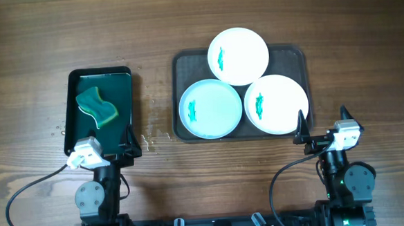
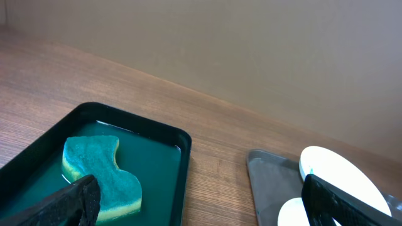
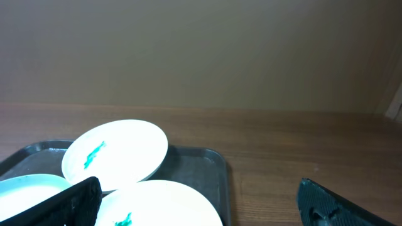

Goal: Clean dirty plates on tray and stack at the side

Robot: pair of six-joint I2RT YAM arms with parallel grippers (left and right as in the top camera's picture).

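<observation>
The far white plate [image 1: 238, 56], the pale blue plate [image 1: 211, 109] and the near white plate [image 1: 276, 103] lie close together on the tray [image 1: 188, 67], at the middle-right of the tabletop [image 1: 364, 42]. Each one carries a small teal smear [image 1: 220, 57], so nothing is cleaned yet and no stack exists at the side. The far white plate seems to rest on the edges of the two front ones, but I cannot be sure.

To the left stands the black tray [image 1: 100, 70] with green water [image 1: 118, 90] and the sponge [image 1: 96, 107]. The left tool [image 1: 110, 149] hangs at its near edge, and the right tool [image 1: 323, 124] at the near right corner of the tray. Both have their fingers spread wide and hold nothing.

If a front plate is pulled out first, the far one may slide or drop. The soaked sponge may also drip on the tabletop, and a wet rim can slip from the fingers.
</observation>
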